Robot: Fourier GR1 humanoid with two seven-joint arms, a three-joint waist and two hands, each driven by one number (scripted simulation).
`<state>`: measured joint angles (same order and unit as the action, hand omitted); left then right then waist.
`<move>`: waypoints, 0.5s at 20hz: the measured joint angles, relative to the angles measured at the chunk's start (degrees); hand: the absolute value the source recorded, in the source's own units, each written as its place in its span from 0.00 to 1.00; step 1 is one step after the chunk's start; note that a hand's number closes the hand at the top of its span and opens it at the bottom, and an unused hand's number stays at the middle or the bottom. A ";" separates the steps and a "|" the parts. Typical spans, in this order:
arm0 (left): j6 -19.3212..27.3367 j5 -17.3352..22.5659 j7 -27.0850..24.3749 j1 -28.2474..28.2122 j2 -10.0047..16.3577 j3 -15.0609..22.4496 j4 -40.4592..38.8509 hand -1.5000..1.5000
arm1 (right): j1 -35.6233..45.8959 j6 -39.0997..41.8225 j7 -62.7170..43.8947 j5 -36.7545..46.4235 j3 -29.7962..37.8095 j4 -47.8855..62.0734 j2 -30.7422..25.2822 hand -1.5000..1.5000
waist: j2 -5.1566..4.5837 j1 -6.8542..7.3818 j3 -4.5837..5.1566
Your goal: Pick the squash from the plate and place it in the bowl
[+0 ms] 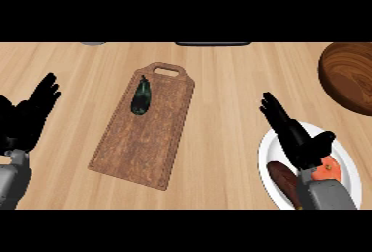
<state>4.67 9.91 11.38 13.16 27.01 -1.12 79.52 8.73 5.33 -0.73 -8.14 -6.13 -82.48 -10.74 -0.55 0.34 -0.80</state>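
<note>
Left of the board (145, 142), the left hand (33, 115) rested open, fingers up, apparently idle. A dark vegetable (140, 96) lay on the board's far end. Right of the board, the right hand (294, 135) hung spread, holding nothing, over the plate (263, 157), probably lining up on the orange squash (330, 170) beside its wrist. The bowl (349, 74) waited farther right, up beyond.

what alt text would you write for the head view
The right hand is open above a white plate holding an orange squash and a dark brown item. A wooden bowl sits upper right, a cutting board with a dark green vegetable lies mid-counter, and the left hand rests open at the left edge.
</note>
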 measured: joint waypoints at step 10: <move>4.78 -4.92 -3.27 2.41 -1.86 1.97 6.12 0.50 | 5.44 27.47 11.40 -15.18 11.56 9.45 -14.39 0.00 | -0.17 0.71 0.24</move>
<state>9.45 4.99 8.11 15.56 25.15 0.85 85.64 14.17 32.80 10.67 -23.32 5.43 -73.03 -25.13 -0.71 1.04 -0.56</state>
